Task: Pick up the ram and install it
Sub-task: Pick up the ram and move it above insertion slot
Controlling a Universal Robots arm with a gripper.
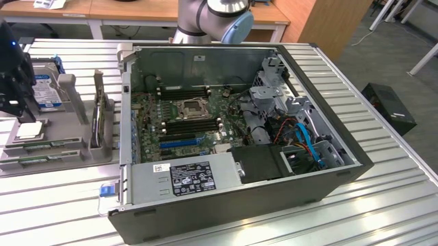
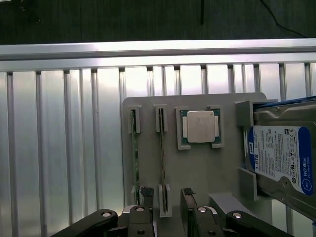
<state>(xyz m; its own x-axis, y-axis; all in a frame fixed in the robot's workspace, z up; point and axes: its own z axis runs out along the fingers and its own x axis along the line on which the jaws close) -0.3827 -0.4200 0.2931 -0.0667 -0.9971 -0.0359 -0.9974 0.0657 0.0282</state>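
At the far left edge of the exterior view, your black two-finger gripper [image 1: 19, 110] hangs over the flat grey plastic fixture tray [image 1: 68, 154]. The tray lies on the ribbed aluminium table [image 1: 383, 205], just beside the open dark-grey computer case [image 1: 239, 207].

Look at the wrist view and you see the gripper [image 2: 166, 193] with its jaws spread wide, holding nothing. One dark fingertip [image 2: 146, 193] stands on each side of the long, thin green ram stick [image 2: 161, 153]. That stick sits on edge in the tray [image 2: 207, 168], its ends held in small grey brackets. You cannot tell from either view whether a finger touches it.

A second ram stick [image 2: 134, 158] lies parallel and just beside the first, outside the fingers. On the first stick's other side you find the square silver processor chip [image 2: 200, 126] in its own recess. Past the chip stands the metal hard drive with a blue-and-white label [image 2: 276, 160].

In the lower left of the exterior view, the ram stick [image 1: 41, 146] and the second ram stick [image 1: 34, 160] show as two green strips below the processor chip [image 1: 28, 131]. The hard drive [image 1: 44, 92] stands upright above them.

Inside the case, at the frame's centre, long black memory slots with white end clips [image 1: 192, 122] run across the green motherboard [image 1: 147, 138], well apart from the gripper.
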